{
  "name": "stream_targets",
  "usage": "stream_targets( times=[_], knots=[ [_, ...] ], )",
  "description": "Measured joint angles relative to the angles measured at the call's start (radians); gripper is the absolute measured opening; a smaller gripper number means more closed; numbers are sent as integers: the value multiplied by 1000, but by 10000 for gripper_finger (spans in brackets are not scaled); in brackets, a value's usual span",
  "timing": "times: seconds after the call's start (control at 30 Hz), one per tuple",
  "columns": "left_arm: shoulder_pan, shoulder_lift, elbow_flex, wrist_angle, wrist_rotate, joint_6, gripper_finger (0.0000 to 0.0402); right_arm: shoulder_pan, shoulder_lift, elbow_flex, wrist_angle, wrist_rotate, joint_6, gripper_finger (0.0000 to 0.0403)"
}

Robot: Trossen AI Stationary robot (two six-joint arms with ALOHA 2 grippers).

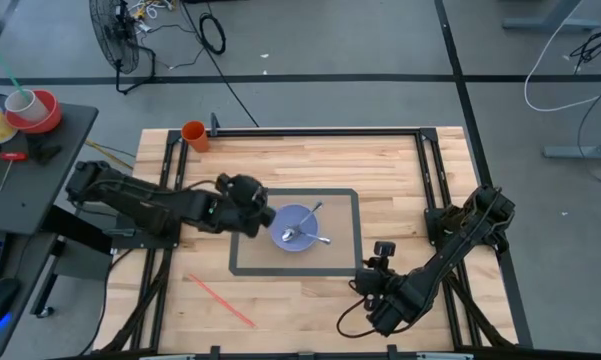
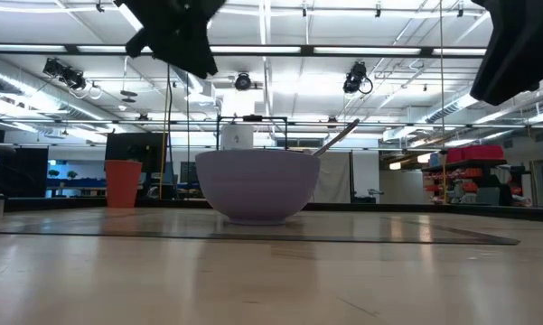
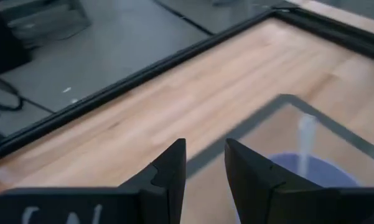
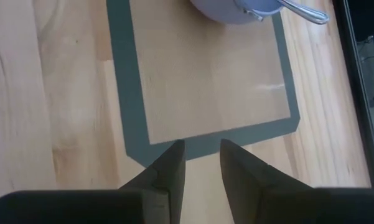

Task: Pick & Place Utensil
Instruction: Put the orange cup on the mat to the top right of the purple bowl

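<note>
A pale lavender round bowl (image 1: 298, 229) sits inside the grey tape rectangle (image 1: 242, 268) on the light wooden table (image 1: 310, 160). Two shiny metal spoons (image 1: 308, 226) lie in the bowl, one handle leaning over the rim away from the left arm. The left gripper (image 1: 265, 215) hangs just beside the bowl's rim, above the tape edge, its fingers (image 3: 171, 168) a narrow gap apart and holding nothing. The right gripper (image 1: 372, 283) waits near the rectangle's corner, well apart from the bowl, fingers (image 4: 168, 168) slightly parted and empty. An orange cup (image 1: 194, 134) stands at the table's far corner; a thin red straw (image 1: 220, 301) lies on bare wood outside the tape.
</note>
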Motion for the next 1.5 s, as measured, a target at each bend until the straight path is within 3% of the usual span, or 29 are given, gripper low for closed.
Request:
stream_targets(
  times=[0.17, 0.4, 0.63, 0.8, 0.97, 1.23, 1.5],
  knots=[
    [126, 19, 0, -11, -36, 12, 115, 2, 0, 0, 27, 0, 0, 105],
    [326, 21, -2, -76, 68, 5, 128, 5, 0, 0, 44, -1, 0, 105],
    [455, 20, -77, -107, 103, -73, 233, 5, 0, 0, 72, -1, -2, 105],
    [543, 21, -163, -110, 185, -236, 311, 5, 0, 0, 108, -1, -32, 105],
    [575, 21, -256, -112, 116, -365, 354, 5, 0, 0, 130, -1, -51, 105],
    [723, 21, -362, -61, 108, -424, 371, 5, 0, 0, 138, 0, -59, 105],
    [819, 21, -428, 86, 81, -348, 371, 5, 0, 0, 159, 0, -75, 105]
  ],
)
